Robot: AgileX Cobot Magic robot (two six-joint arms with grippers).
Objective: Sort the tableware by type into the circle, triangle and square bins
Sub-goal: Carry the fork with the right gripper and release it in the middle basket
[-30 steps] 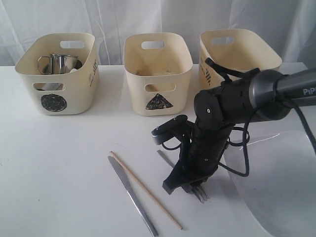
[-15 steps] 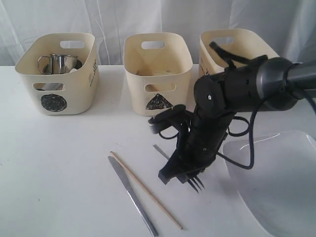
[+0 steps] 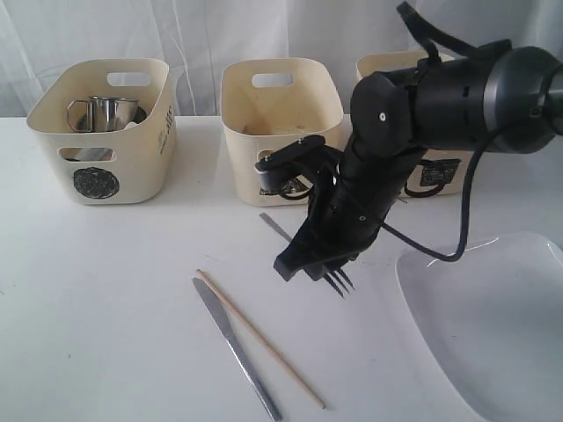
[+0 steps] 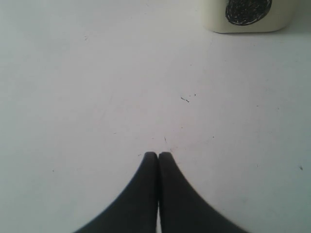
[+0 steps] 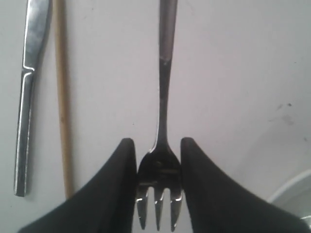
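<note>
**Fork in the claw, sorting partway done**
A steel mug sits in the circle bin. The knife and a chopstick lie on the table at the right claw's seven o'clock, with the white plate at its four, all unsorted. The right claw, about a quarter spread, grips the fork just above its tines, seemingly clear of the table, with the triangle bin at its eleven. The left claw is clenched on nothing.

Black right hand, black-and-grey arm, looping black cables.
</note>
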